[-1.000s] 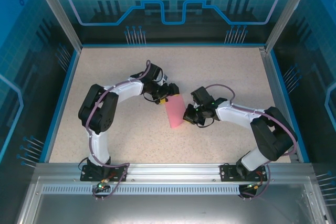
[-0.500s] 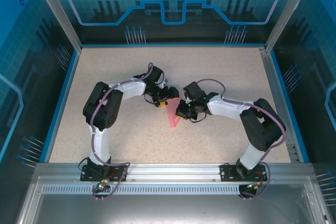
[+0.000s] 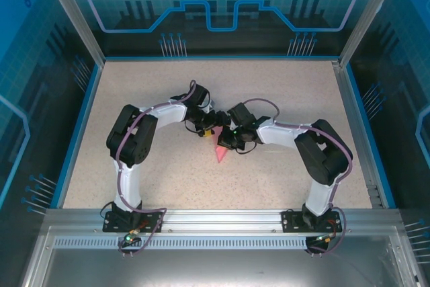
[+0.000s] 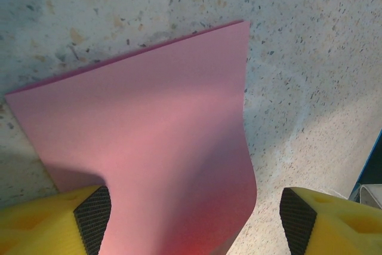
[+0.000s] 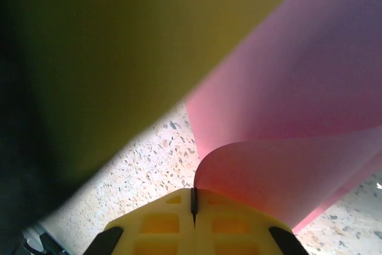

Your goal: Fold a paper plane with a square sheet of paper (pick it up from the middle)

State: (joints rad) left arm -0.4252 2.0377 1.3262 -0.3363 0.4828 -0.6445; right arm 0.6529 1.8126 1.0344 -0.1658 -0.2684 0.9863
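We see both hands meeting near the middle of the speckled tabletop (image 3: pixel 134 99). In the overhead view the left hand (image 3: pixel 209 128) sits at about 10 o'clock from the right hand (image 3: pixel 226 140), the two almost touching.

The square sheet of paper (image 3: pixel 220 153) lies under them. A pink pointed tip pokes out toward 6 o'clock, and the rest is hidden by the hands.

From the left wrist, the left hand (image 4: pixel 194 222) stands spread wide, gripping nothing. Its yellow fingers (image 4: pixel 54 222) straddle the sheet (image 4: pixel 149 135), which lies mostly flat with one corner at 1 o'clock. The edge at 5 o'clock bows up off the tabletop (image 4: pixel 310 46).

From the right wrist, the right hand (image 5: pixel 193 202) is closed tight. The sheet (image 5: pixel 286 141) curls up in a loop from the seam between its fingers (image 5: pixel 161 222), so we read it as pinching the paper's edge. A blurred yellowish shape (image 5: pixel 137 46) covers the 10 o'clock side; we cannot tell what it is.
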